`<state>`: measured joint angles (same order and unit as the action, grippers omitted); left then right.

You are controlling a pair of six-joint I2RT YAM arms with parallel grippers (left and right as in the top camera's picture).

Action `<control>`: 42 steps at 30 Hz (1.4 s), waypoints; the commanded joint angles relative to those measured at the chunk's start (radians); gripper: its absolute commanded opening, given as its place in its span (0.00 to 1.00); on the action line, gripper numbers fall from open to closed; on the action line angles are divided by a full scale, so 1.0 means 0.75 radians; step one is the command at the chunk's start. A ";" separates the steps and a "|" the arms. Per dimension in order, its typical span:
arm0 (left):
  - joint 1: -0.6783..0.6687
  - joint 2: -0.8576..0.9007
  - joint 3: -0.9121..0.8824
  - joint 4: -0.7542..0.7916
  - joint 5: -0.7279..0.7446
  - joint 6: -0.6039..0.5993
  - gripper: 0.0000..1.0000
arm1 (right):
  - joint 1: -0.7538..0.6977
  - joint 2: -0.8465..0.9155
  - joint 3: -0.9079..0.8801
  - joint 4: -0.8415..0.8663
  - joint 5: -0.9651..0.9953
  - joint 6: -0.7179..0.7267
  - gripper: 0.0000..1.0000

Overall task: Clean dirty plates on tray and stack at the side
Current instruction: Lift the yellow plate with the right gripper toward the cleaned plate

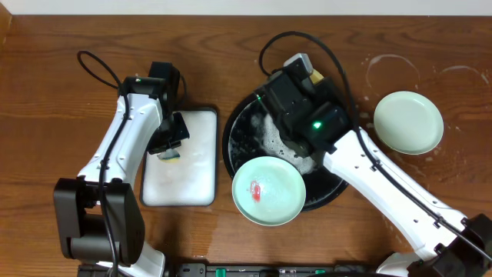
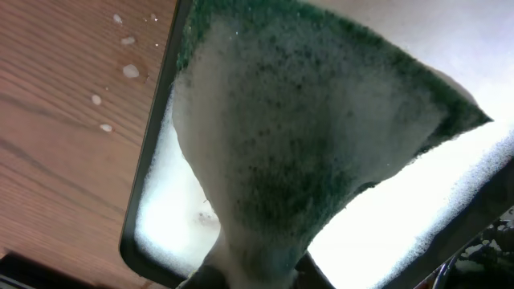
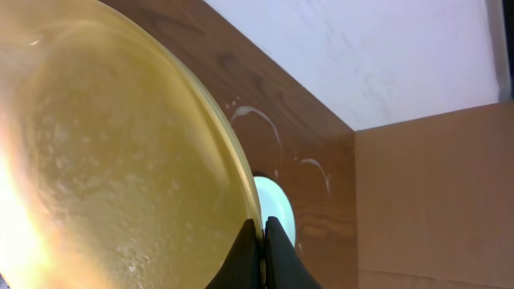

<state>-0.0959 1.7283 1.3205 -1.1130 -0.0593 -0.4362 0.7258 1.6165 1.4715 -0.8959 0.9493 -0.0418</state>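
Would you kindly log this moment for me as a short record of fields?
left gripper: shut on green soapy sponge, above white tray
right gripper: shut on yellow plate at its rim
smeared mint plate: over black tray front rim, red smear showing
other mint plate: on tabletop at right, no smear visible

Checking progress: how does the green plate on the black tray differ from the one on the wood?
The tray plate bears a red smear; the right plate looks clean. The tray plate sits over the front rim of the black tray; the right plate lies on wood. Both are round, mint-green, equal-sized.
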 commanded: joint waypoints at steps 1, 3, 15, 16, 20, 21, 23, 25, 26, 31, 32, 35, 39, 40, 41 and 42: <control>0.003 -0.001 0.002 0.000 -0.026 0.022 0.11 | 0.014 -0.002 0.006 0.002 0.097 -0.011 0.01; 0.003 -0.001 0.002 0.000 -0.026 0.022 0.11 | 0.014 -0.002 0.006 0.002 0.098 -0.011 0.01; 0.003 -0.001 0.002 0.000 -0.026 0.022 0.11 | 0.014 -0.002 0.006 0.002 0.100 -0.011 0.01; 0.003 -0.001 0.002 0.000 -0.026 0.022 0.11 | 0.014 -0.002 0.006 0.002 0.100 -0.011 0.01; 0.003 -0.001 0.002 -0.001 -0.026 0.022 0.11 | 0.014 -0.002 0.006 0.002 0.101 -0.011 0.01; 0.003 -0.001 0.002 -0.001 -0.026 0.022 0.11 | 0.014 -0.002 0.006 0.002 0.101 -0.011 0.01; 0.003 -0.001 0.002 -0.001 -0.026 0.022 0.11 | 0.014 -0.002 0.006 0.002 0.106 -0.011 0.01; 0.003 -0.001 0.002 -0.001 -0.026 0.022 0.11 | 0.014 -0.002 0.006 0.002 0.132 -0.012 0.01; 0.003 -0.001 0.002 -0.001 -0.026 0.022 0.11 | 0.014 -0.002 0.006 0.002 0.140 -0.017 0.01; 0.003 -0.001 0.002 -0.001 -0.026 0.022 0.11 | 0.014 -0.002 0.006 -0.005 0.145 -0.052 0.01; 0.003 -0.001 0.002 -0.001 -0.026 0.022 0.11 | 0.016 -0.002 0.006 -0.010 0.146 -0.062 0.01; 0.003 -0.001 0.002 -0.001 -0.026 0.022 0.11 | 0.029 -0.002 0.006 -0.020 0.170 -0.068 0.01; 0.003 -0.001 0.002 -0.001 -0.026 0.022 0.11 | 0.067 -0.002 0.006 -0.021 0.261 -0.092 0.01; 0.003 -0.001 0.002 -0.001 -0.026 0.022 0.11 | 0.074 -0.002 0.006 -0.021 0.274 -0.092 0.01; 0.003 -0.001 0.002 -0.001 -0.026 0.022 0.11 | 0.082 -0.002 0.006 -0.022 0.285 -0.092 0.01; 0.003 -0.001 0.002 -0.001 -0.026 0.022 0.11 | 0.090 -0.002 0.006 -0.022 0.293 -0.092 0.01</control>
<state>-0.0959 1.7283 1.3205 -1.1130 -0.0593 -0.4362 0.7650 1.6165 1.4715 -0.9123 1.0821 -0.0956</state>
